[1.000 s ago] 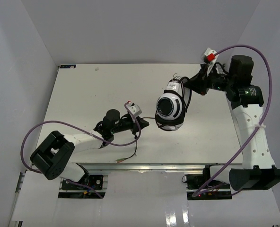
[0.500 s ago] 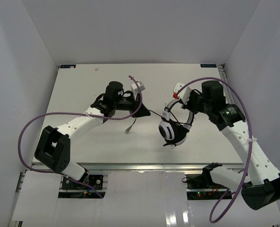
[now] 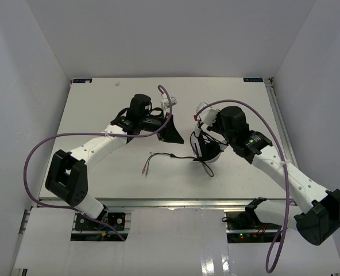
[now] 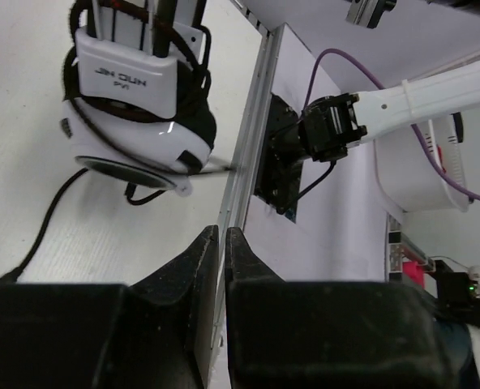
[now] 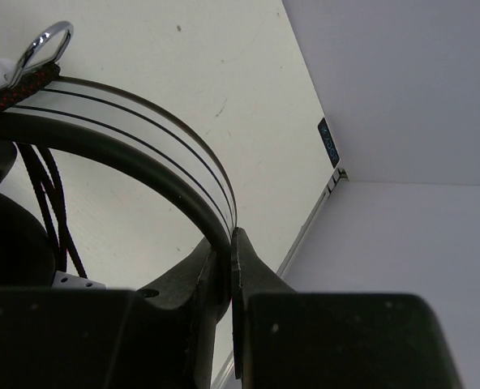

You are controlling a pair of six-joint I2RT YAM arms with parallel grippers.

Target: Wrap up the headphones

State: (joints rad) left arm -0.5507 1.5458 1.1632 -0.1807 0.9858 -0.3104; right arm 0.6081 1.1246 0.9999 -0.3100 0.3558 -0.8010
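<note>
- My right gripper (image 5: 232,243) is pinched tight on the headband (image 5: 143,130), the jaws meeting on the curved band's thin edge.
- The headphones (image 3: 207,150) hang from that grip, right of the table's centre, ear cups low over the table (image 3: 101,103). I cannot tell whether they touch it.
- My left gripper (image 4: 222,243) hovers just beside them, jaws closed to a slit, nothing visible between them.
- The thin black cable (image 3: 170,156) runs loose from the cups leftward across the table, ending in small plugs (image 3: 145,168). Part of it already looks wound around the headphones.
- Risk: the band is smooth and held only at its edge, so it could slide or twist out if the cups swing.
- Risk: my left jaws must part before they can take the cable, and a closed approach would only push it away.
- Risk: pulling the slack hard could drag the headphones from my right grip.
</note>
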